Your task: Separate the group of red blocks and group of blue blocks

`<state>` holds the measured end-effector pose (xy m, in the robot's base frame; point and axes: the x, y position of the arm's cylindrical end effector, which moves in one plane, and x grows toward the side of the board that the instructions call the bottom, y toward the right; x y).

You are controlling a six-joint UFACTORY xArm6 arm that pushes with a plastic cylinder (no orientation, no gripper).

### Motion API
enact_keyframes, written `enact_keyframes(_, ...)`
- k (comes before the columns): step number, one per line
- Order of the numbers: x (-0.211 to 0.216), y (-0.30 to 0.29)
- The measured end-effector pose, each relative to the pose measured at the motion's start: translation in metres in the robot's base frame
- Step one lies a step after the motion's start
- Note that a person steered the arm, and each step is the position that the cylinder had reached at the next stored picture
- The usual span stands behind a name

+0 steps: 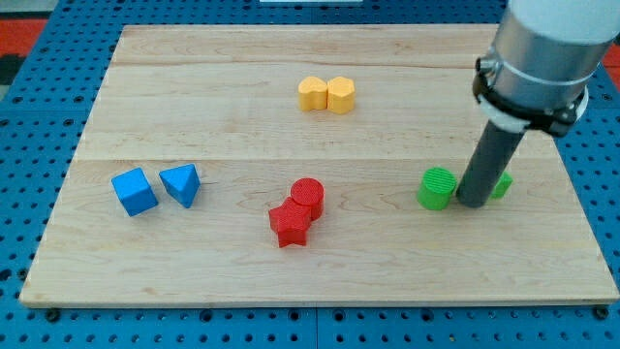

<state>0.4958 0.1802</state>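
Observation:
A red cylinder and a red star-shaped block touch each other below the board's middle. A blue cube and a blue triangular block sit side by side at the view's left, a small gap between them. My tip stands at the view's right, far from both groups, between two green blocks.
A green cylinder is just left of my tip; another green block is partly hidden behind the rod. Two yellow blocks touch near the view's top centre. The wooden board lies on a blue pegboard surface.

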Motion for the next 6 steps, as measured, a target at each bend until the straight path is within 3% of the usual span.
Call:
enact_keyframes(2,0.039,-0.096)
enact_keyframes(4,0.010,-0.115)
enact_keyframes(5,0.011,-0.174)
enact_keyframes(6,0.004,-0.191)
